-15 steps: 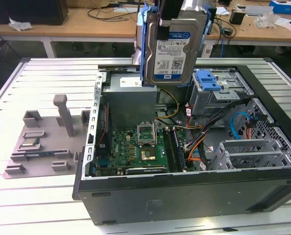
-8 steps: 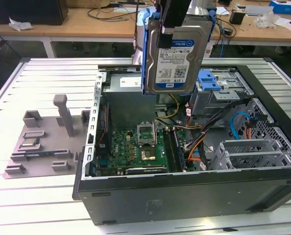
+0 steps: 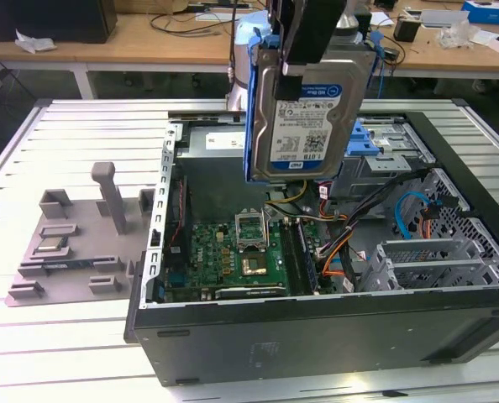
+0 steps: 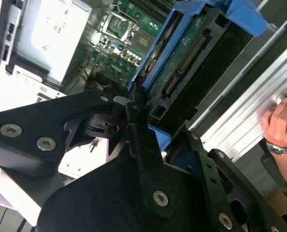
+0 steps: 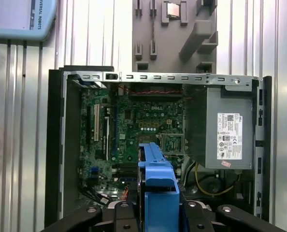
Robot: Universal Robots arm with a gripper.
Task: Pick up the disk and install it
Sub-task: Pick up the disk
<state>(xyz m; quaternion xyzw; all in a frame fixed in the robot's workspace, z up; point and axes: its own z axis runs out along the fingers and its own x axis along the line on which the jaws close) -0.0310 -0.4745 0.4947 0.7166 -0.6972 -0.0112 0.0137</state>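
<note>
Disk [image 3: 304, 117] recorded in the upper centre of the exterior view, held in the air above the open computer case [image 3: 317, 340]. It is stood on edge, its white-and-blue label face is turned toward the camera, and the blue carrier frame is seen along both long sides. It is clamped from above by the gripper [image 3: 304, 50], which is clenched on the disk, with one black finger laid down across the labelled face. In the second wrist view the disk [image 4: 182, 63] is seen from its green circuit-board side, with the connector row exposed and black fingers [image 4: 134, 113] pressed at its near end. In the first wrist view the blue carrier edge of the disk [image 5: 158, 183] is seen end-on over the case interior.

Below the disk, the green motherboard [image 3: 224, 252] is seen lying flat on the case floor. A metal drive cage [image 3: 392, 159] with a blue latch [image 3: 374, 138] on top is noted just to the exterior view's right of the disk. The grey power supply [image 5: 229, 130] is noted inside the case in the first wrist view. The case is rested on a slatted aluminium table [image 3: 65, 353]. A grey fixture plate [image 3: 81, 243] is laid on the table at the exterior view's left, apart from the case. A person's hand [image 4: 279, 123] is noted beyond the table's edge in the second wrist view.
</note>
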